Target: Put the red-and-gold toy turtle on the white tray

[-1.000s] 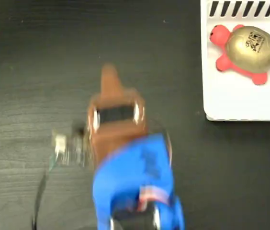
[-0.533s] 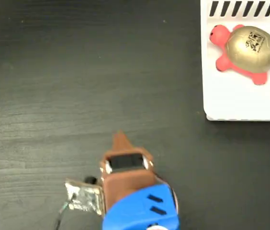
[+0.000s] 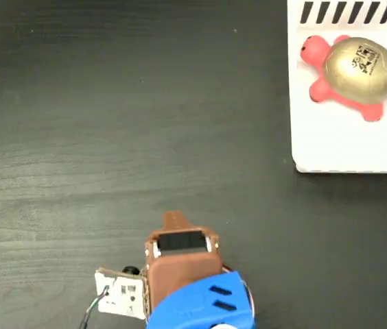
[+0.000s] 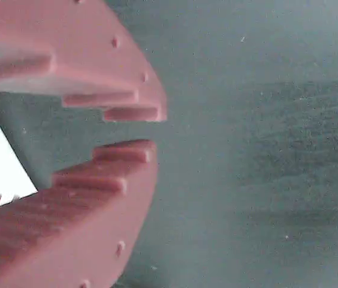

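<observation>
Risk at this moment looks small, since the red-and-gold toy turtle (image 3: 350,75) already lies on the white tray (image 3: 331,147), near the tray's striped top edge, head toward the tray's left rim. It rests flat on its belly, gold shell up, and seems settled, with all of its body inside the rim as far as the fixed view shows; the tray runs off the right edge of that view, so its far side cannot be checked.

The gripper (image 4: 148,129) is near the bottom edge of the dark wooden table (image 3: 111,103), well apart from tray and turtle. In the wrist view its ribbed red-brown fingers (image 4: 97,180) stand almost together, a narrow gap between the tips, and nothing is held between them. A white corner shows at the left edge of the wrist view; whether that is the tray, I cannot tell.

What could go wrong, in my judgement, would come only from the arm itself: a sweep toward the top right corner of the table could nudge the tray or knock the soft, light toy off it. A loose cable (image 3: 87,317) beside the arm's base could also snag during a move.
</observation>
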